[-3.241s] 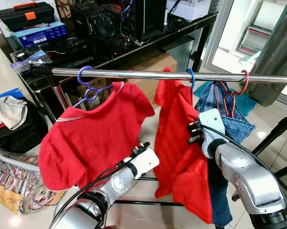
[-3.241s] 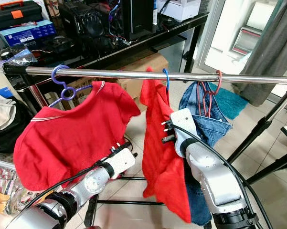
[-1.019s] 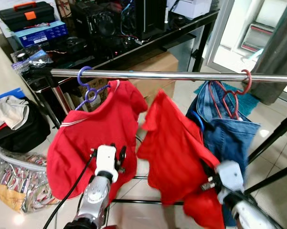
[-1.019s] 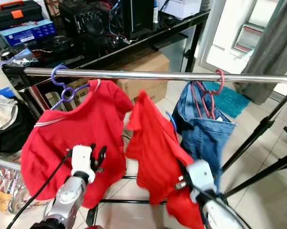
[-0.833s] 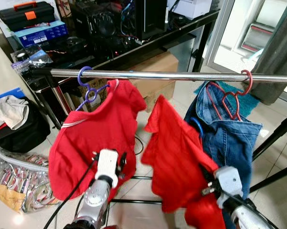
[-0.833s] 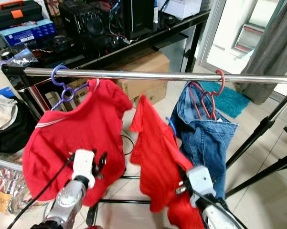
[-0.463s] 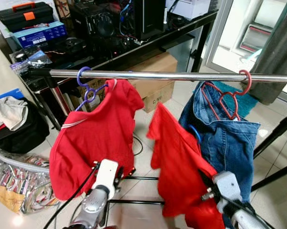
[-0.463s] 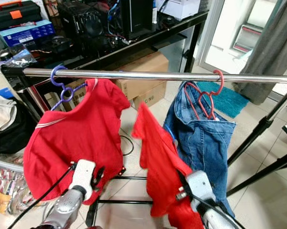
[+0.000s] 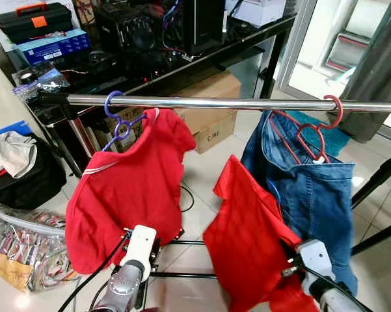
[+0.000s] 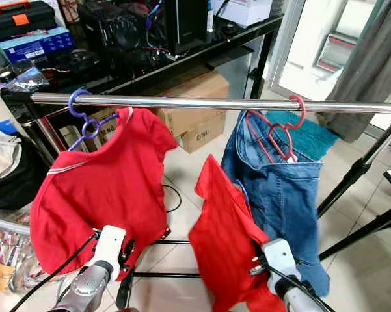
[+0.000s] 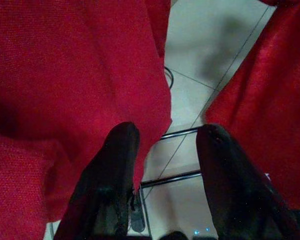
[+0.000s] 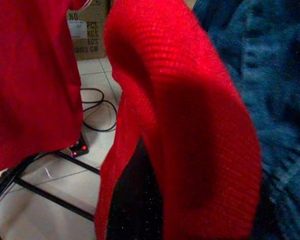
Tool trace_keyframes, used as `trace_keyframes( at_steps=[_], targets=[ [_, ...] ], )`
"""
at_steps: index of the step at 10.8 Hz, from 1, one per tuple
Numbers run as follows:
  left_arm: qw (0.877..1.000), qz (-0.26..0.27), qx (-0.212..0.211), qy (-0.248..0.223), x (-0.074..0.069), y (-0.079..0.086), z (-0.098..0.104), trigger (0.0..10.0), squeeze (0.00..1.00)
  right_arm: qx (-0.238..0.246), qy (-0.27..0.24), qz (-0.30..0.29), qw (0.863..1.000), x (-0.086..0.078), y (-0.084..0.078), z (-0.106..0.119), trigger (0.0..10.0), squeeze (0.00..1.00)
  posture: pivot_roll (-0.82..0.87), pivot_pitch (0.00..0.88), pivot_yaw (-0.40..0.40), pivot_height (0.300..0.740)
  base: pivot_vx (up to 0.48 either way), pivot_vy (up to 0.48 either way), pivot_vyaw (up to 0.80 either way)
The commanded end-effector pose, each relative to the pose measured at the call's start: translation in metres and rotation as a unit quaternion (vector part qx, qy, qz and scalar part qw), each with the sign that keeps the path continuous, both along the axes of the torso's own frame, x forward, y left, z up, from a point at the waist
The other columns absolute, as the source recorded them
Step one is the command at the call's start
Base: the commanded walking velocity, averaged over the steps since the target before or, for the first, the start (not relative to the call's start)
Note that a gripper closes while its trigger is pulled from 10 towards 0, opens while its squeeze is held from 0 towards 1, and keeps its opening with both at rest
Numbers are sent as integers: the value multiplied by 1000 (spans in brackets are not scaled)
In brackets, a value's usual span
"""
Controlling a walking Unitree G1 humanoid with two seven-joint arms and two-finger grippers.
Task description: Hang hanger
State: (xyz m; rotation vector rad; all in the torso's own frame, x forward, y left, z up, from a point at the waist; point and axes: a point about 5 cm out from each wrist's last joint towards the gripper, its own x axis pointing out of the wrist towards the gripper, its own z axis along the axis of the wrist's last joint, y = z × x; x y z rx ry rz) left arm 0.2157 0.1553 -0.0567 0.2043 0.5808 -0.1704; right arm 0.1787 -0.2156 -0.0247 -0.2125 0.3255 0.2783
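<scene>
Red shirt on blue hanger, low, off the rail; right gripper buried in cloth (closure cannot tell); left gripper parted, empty; limp, light; best taken by the stiff hook.

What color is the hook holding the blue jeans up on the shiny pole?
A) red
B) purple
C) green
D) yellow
A: the blue jeans hang from a red hanger whose hook curls over the shiny pole; the purple hanger holds up a red shirt instead.
</scene>
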Motion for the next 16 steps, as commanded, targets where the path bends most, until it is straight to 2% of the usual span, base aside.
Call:
trace_keyframes(
  at_steps=[1,10,12,14,16],
  targets=[
    [1000,0,11,7,1,2,-1,10000,0,-2,-18,5,1000,5,2,3,10000,0,40,0,26,740,0,0,0],
    [1000,-10,4,-3,11,-6,5,10000,0,3,-28,4,1000,9,3,-2,10000,0,41,0,24,740,0,0,0],
    [1000,-17,10,-5,12,-7,6,10000,0,6,-24,8,1000,9,4,-4,10000,0,42,0,26,740,0,0,-588],
    [1000,-22,15,-5,13,-7,6,10000,0,7,-29,12,999,9,6,-3,10000,0,40,0,29,740,0,-480,-756],
    [1000,-22,14,-6,13,-8,6,10000,0,6,-32,15,999,10,7,-2,10000,0,39,0,29,740,0,0,-750]
  ],
)
